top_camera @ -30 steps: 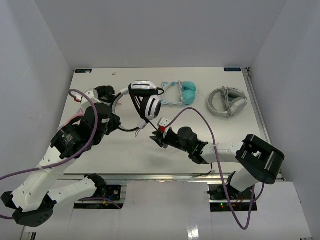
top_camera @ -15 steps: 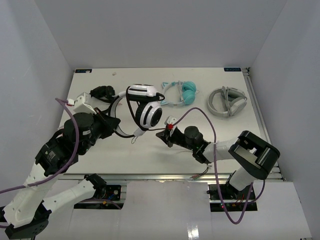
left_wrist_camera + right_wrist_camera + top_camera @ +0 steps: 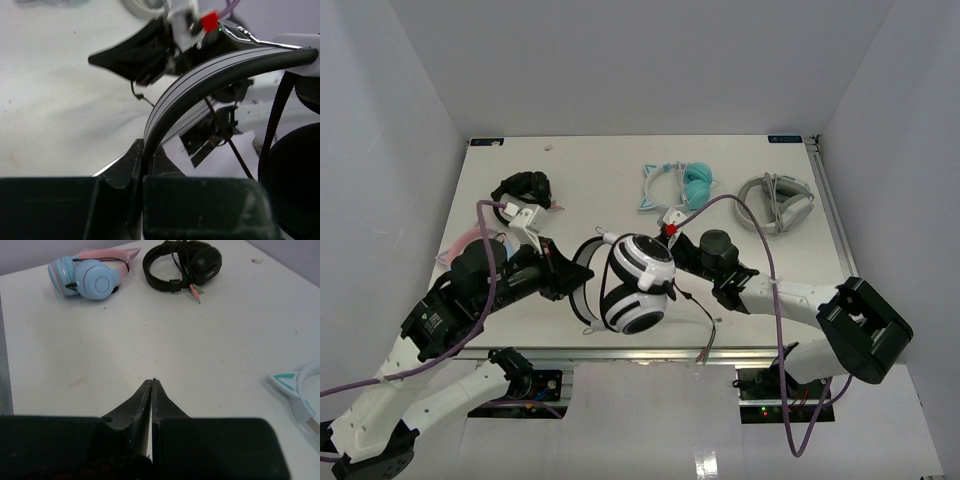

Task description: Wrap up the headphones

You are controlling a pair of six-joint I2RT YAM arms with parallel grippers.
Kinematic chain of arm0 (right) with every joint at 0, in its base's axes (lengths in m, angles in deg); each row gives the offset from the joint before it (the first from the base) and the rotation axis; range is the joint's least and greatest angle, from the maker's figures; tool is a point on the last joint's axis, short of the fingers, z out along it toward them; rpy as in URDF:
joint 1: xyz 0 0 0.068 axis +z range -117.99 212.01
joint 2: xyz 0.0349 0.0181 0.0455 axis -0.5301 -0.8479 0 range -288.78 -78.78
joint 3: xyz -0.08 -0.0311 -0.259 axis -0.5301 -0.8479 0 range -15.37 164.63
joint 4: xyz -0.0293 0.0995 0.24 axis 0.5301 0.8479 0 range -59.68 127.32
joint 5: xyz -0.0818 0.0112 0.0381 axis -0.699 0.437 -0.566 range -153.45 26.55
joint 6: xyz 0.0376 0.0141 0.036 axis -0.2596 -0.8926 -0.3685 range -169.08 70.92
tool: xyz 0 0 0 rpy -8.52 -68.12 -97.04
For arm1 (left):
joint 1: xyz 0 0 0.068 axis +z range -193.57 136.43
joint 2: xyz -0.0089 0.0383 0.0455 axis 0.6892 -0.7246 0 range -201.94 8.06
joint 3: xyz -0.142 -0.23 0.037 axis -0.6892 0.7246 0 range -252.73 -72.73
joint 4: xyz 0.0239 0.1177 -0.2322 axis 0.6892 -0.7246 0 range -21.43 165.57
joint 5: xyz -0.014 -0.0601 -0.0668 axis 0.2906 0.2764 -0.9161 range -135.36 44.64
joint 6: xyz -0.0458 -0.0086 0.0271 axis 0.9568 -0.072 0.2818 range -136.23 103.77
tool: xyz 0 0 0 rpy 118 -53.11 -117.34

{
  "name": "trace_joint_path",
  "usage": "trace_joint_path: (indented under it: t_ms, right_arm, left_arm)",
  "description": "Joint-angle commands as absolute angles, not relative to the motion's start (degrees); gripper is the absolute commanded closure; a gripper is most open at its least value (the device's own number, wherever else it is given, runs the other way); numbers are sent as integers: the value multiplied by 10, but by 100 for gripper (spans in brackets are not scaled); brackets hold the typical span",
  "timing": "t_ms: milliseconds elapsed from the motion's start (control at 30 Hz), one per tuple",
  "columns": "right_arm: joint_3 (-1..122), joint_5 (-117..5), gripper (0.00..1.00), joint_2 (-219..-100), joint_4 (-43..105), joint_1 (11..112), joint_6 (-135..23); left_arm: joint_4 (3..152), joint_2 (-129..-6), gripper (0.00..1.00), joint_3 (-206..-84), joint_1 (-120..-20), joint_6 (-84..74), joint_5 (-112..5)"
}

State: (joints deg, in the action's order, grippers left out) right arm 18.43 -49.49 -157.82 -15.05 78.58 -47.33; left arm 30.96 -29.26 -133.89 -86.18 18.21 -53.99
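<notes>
The headphones [image 3: 638, 265] hang in the air over the table's front middle, both ringed ear cups facing up. My left gripper [image 3: 570, 283] is shut on their headband [image 3: 200, 82], pinched between the jaws [image 3: 145, 155]. The thin black cable [image 3: 698, 308] trails from the cups to the right and down past the table's front edge. My right gripper [image 3: 665, 243] sits just behind the upper ear cup, pointing left. It [image 3: 151, 382] is shut and its wrist view shows nothing between the jaws. In the left wrist view a bit of cable [image 3: 140, 95] shows just under the right fingers; I cannot tell if it is pinched.
Teal cat-ear headphones [image 3: 680, 185] and grey-and-white headphones [image 3: 775, 203] lie at the back right. Small black headphones [image 3: 523, 187] lie at the back left, and blue-and-pink ones [image 3: 92, 275] beside them, partly under my left arm. The table's front edge [image 3: 650, 347] is just below the cups.
My left arm has carried the headphones from the back middle toward the front edge. The right gripper has shut and moved back and right, behind the ear cup.
</notes>
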Motion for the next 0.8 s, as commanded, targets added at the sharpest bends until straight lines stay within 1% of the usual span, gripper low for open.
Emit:
trace_joint_path:
  t_ms: [0,167,400,633,767]
  right_arm:
    - [251,-484,92,-1540,-24,773,-461]
    - [301,-491,92,-1527,53,769,-450]
    - [320,-508,92,-1502,108,763,-437]
    - [325,-511,92,-1481,123,761,-425]
    - [329,-539,90,-1465,122,760,-421]
  left_arm:
    - [356,-266,100,-1303,-862,128,-630]
    - [340,-250,100,-1299,-862,110,-628]
    - [316,-239,100,-1295,-862,100,-609]
    - [310,-246,100,-1279,-862,76,-636]
    - [304,-258,100,-1267,-861,62,-638]
